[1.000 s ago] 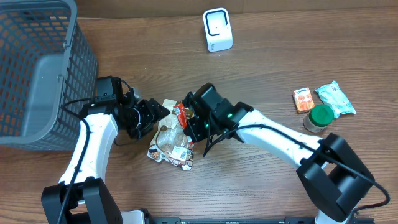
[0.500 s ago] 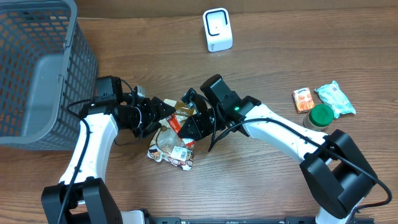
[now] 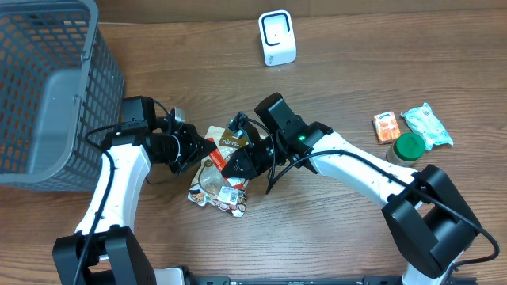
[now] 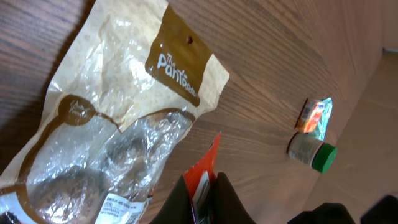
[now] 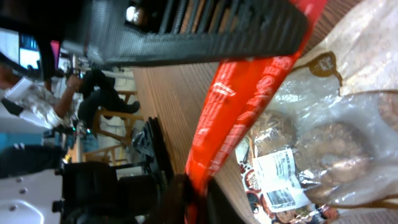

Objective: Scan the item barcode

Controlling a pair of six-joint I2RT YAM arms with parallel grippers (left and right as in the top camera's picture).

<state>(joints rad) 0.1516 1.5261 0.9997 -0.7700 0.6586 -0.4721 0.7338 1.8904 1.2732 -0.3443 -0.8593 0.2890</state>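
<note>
Your left tool (image 4: 202,186) is clamped shut on one end of the red packet (image 3: 215,152), and the thin foil edge sits pinched between its fingers. The other end of that packet lies between the fingers of your right tool (image 5: 194,193). You cannot tell from these views whether that tool is pressing on it or has slackened. The packet spans the short gap between the two tools near the middle of the tabletop (image 3: 356,63), over the middle of a clear-and-brown snack bag (image 3: 218,180) that lies flat on the wood.

The white scanner (image 3: 277,38) stands upright at the far edge, well apart from the packet. A grey mesh basket (image 3: 47,103) fills the far left corner beside your left arm. Off to the right sit a green-lidded jar (image 3: 409,148), a small orange packet (image 3: 386,127) and a pale green wrapper (image 3: 426,127), close together.
</note>
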